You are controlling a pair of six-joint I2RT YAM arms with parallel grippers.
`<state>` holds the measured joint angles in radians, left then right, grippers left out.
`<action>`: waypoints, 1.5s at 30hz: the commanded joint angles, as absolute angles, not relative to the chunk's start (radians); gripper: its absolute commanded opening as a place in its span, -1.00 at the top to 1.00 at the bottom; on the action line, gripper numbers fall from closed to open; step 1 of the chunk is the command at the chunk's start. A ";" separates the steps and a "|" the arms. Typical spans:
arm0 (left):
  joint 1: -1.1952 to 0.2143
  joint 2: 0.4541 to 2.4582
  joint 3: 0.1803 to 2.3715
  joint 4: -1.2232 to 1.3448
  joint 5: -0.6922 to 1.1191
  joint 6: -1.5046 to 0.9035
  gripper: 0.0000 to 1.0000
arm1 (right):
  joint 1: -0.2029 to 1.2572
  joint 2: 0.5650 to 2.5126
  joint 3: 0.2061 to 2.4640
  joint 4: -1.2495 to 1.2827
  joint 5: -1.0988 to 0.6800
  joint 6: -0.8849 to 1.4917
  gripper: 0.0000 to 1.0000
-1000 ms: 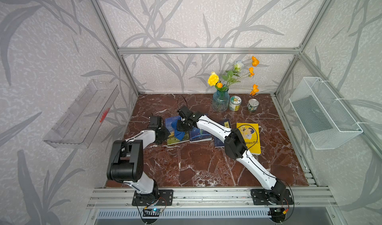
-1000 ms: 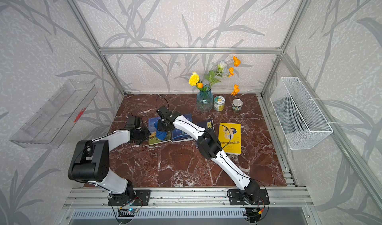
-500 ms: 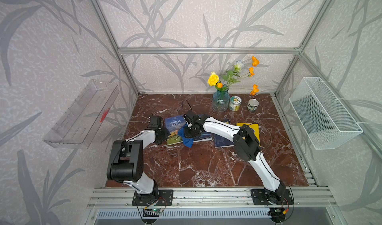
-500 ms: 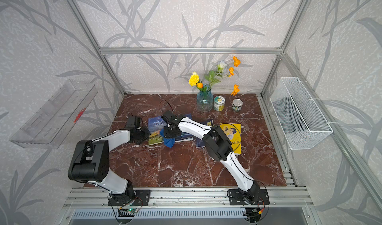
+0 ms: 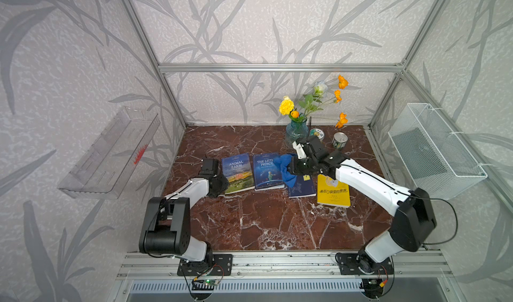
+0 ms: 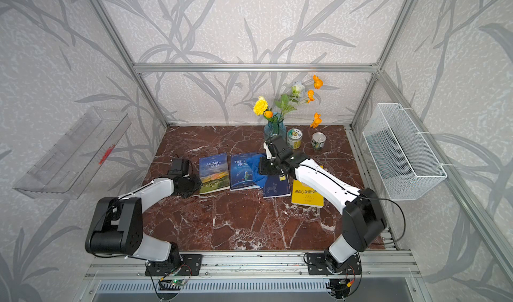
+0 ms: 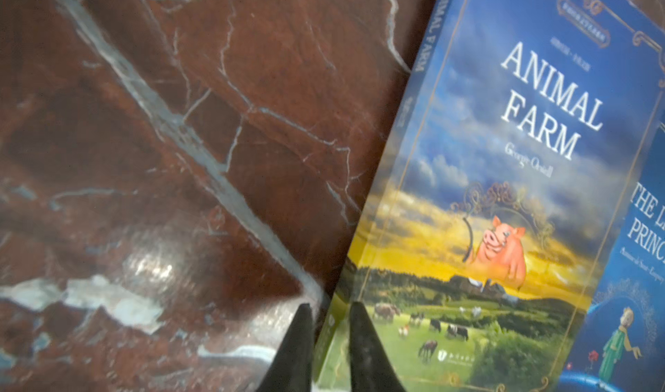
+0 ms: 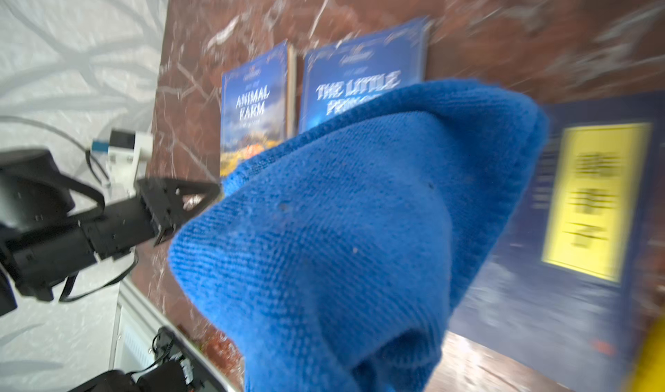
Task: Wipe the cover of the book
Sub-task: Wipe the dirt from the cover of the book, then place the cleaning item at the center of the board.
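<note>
Four books lie in a row on the marble table [image 5: 263, 220]: Animal Farm [image 5: 237, 173], The Little Prince [image 5: 265, 175], a dark blue book [image 5: 302, 187] and a yellow book [image 5: 333, 193]. My right gripper [image 5: 292, 167] is shut on a blue cloth [image 5: 286, 170], which hangs over The Little Prince's right edge and the dark blue book. In the right wrist view the cloth [image 8: 360, 228] hides the fingers. My left gripper [image 7: 330, 312] sits at the near left corner of Animal Farm [image 7: 503, 199], its fingers slightly apart astride the spine edge.
A glass vase of flowers [image 5: 296, 132] and two cans [image 6: 294, 138] [image 5: 340, 140] stand at the back, just behind my right wrist. A white wire basket [image 5: 433, 150] hangs on the right wall and a clear plastic tray [image 5: 111, 153] on the left wall.
My right arm has swept the cloth rightwards, from Animal Farm across The Little Prince to its right edge. The left gripper's jaws have parted a little at the book's corner.
</note>
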<state>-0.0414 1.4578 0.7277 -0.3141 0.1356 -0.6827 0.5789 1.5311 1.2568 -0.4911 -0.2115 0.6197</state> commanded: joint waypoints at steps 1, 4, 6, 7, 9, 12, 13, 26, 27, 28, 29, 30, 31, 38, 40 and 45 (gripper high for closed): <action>-0.108 1.384 0.722 -0.356 0.081 -0.722 0.53 | 0.472 1.450 1.177 -0.573 -0.104 0.575 1.00; -0.196 1.343 0.730 -0.351 0.044 -0.773 0.51 | 0.373 1.376 1.131 -0.645 -0.014 0.551 1.00; -0.274 1.324 0.743 -0.338 0.007 -0.802 0.49 | 0.314 1.327 1.101 -0.674 0.049 0.522 1.00; -0.314 1.320 0.751 -0.335 -0.012 -0.812 0.49 | 0.294 1.307 1.090 -0.688 0.089 0.510 1.00; -0.409 1.326 0.782 -0.320 -0.067 -0.806 0.48 | 0.251 1.264 1.062 -0.711 0.188 0.496 1.00; -0.522 1.367 0.833 -0.319 -0.170 -0.749 0.48 | 0.161 1.205 1.003 -0.716 0.248 0.500 1.00; -0.544 1.380 0.844 -0.320 -0.194 -0.725 0.48 | 0.128 1.188 0.980 -0.707 0.246 0.501 1.00; -0.567 1.411 0.846 -0.352 -0.251 -0.646 0.45 | -0.142 1.366 0.864 -0.671 0.280 0.535 0.78; -0.567 1.411 0.846 -0.352 -0.248 -0.646 0.45 | -0.151 1.391 0.883 -0.692 0.269 0.533 0.78; -0.567 1.412 0.846 -0.352 -0.245 -0.646 0.45 | -0.152 1.407 0.899 -0.707 0.261 0.530 0.78; -0.567 1.412 0.847 -0.352 -0.244 -0.646 0.45 | -0.153 1.421 0.913 -0.720 0.253 0.526 0.77; -0.567 1.414 0.848 -0.352 -0.244 -0.647 0.45 | -0.153 1.428 0.921 -0.730 0.246 0.525 0.73; -0.566 1.415 0.849 -0.353 -0.241 -0.647 0.45 | -0.153 1.429 0.928 -0.737 0.241 0.525 0.63; -0.566 1.453 0.862 -0.350 -0.216 -0.649 0.45 | -0.153 1.366 0.962 -0.799 0.258 0.540 -0.31; -0.567 1.462 0.868 -0.352 -0.210 -0.649 0.45 | -0.152 1.341 0.963 -0.800 0.258 0.537 -0.79; -0.566 1.466 0.868 -0.350 -0.205 -0.651 0.45 | -0.152 1.296 0.978 -0.811 0.267 0.526 -0.98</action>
<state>-0.5674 1.4639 0.8375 -0.3305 -0.2073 -0.6636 -0.1509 1.3285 0.9424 -0.7700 0.2466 0.5266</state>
